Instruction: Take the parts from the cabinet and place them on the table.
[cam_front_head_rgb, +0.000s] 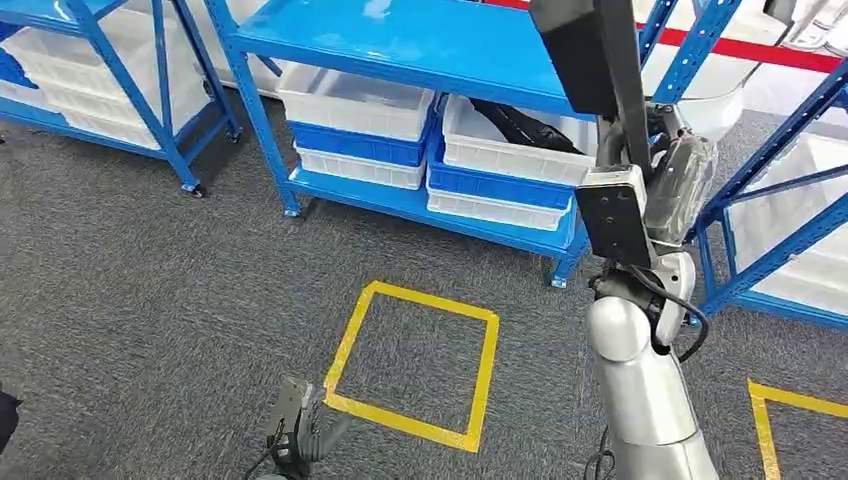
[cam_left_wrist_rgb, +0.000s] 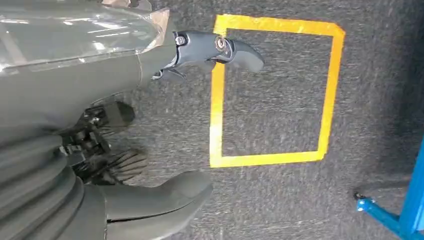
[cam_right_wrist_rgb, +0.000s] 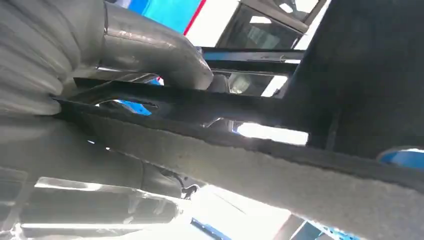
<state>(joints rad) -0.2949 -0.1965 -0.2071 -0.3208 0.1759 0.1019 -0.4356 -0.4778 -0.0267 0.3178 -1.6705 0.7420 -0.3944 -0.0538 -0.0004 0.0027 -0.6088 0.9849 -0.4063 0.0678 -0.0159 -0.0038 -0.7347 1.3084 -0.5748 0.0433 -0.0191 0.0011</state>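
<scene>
Grey carpet (cam_front_head_rgb: 150, 300) underfoot, yellow tape square (cam_front_head_rgb: 415, 365) marked on it, blue cabinet (cam_front_head_rgb: 420, 45) behind with white bins (cam_front_head_rgb: 355, 100) and blue bins (cam_front_head_rgb: 500, 185) stacked on the bottom shelf. No worktop visible from here.

Right hand (cam_front_head_rgb: 680, 185) is raised at shoulder height beside the cabinet and clamped on the part (cam_front_head_rgb: 590, 50): a long, flat, dark strip standing roughly upright, its upper end running out of the head view. Right wrist view confirms it: thumb (cam_right_wrist_rgb: 155, 42) wrapped over the dark bar (cam_right_wrist_rgb: 210, 107), with a pale fibrous edge (cam_right_wrist_rgb: 280, 170) running alongside.

Left hand (cam_front_head_rgb: 300, 425) hangs low near the tape square, holding nothing; fingers (cam_left_wrist_rgb: 235, 50) and thumb (cam_left_wrist_rgb: 160, 200) are apart.

Handling guess: part looks rigid and fairly light, but long, so leverage matters. The grip sits near the lower end, meaning the top will swing and could clip the cabinet frame on a turn. A hold nearer mid-length would be steadier. Edges look thin and the face fairly smooth, so slipping through the fingers is a risk if it tilts.

More dark parts (cam_front_head_rgb: 525, 125) sit in a bin.
</scene>
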